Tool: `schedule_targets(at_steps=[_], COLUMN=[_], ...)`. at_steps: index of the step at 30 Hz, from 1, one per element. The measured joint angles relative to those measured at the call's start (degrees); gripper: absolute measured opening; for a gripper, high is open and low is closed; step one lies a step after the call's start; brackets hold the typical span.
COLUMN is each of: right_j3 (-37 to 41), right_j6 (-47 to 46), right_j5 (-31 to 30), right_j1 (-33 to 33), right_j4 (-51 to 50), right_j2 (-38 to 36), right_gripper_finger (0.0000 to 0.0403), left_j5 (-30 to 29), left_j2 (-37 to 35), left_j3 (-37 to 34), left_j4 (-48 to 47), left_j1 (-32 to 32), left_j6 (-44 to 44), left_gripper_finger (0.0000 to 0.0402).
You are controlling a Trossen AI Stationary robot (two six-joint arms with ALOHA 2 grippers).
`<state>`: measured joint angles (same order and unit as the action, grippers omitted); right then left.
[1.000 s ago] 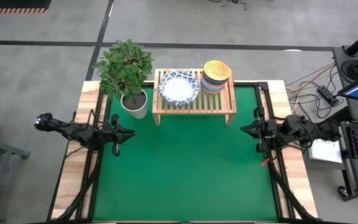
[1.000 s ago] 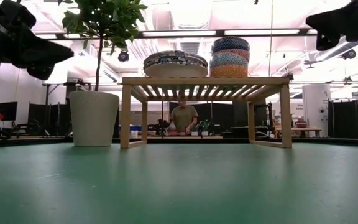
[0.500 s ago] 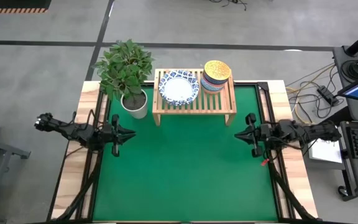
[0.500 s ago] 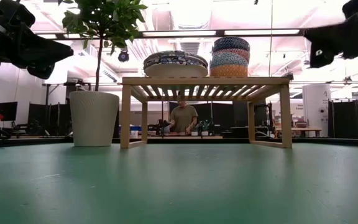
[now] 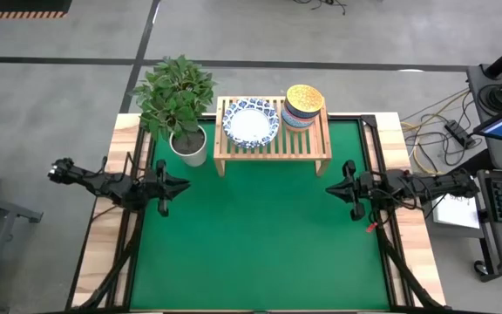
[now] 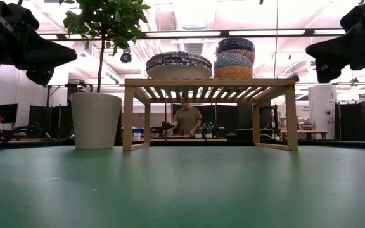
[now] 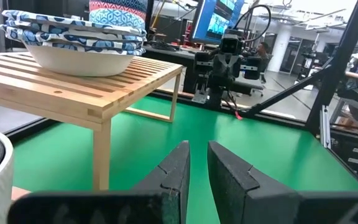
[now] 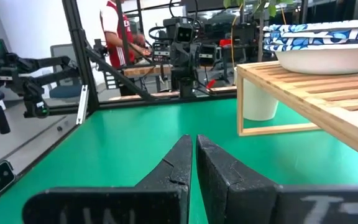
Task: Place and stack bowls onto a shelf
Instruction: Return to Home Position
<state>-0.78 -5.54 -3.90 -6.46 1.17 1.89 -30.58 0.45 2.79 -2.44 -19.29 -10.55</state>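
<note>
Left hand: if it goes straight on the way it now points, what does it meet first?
Most likely the right hand, which faces it across the green mat. The left hand points just past the front of the shelf, though how closely is hard to judge.
</note>
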Motion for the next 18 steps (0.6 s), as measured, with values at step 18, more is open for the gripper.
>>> schedule_targets(at_steps=[18], right_j3=[-0.02], right_j6=[0.03], right_j5=[-0.13], right_j1=[0.0], right_j4=[-0.2], right_j2=[0.11], right_gripper_finger=[0.0012], left_j5=[0.01], left_j2=[0.68], left_j3=[0.0], left_j4=[0.02], left_j1=[0.0], left_j6=[-0.04], left_gripper_finger=[0.0039])
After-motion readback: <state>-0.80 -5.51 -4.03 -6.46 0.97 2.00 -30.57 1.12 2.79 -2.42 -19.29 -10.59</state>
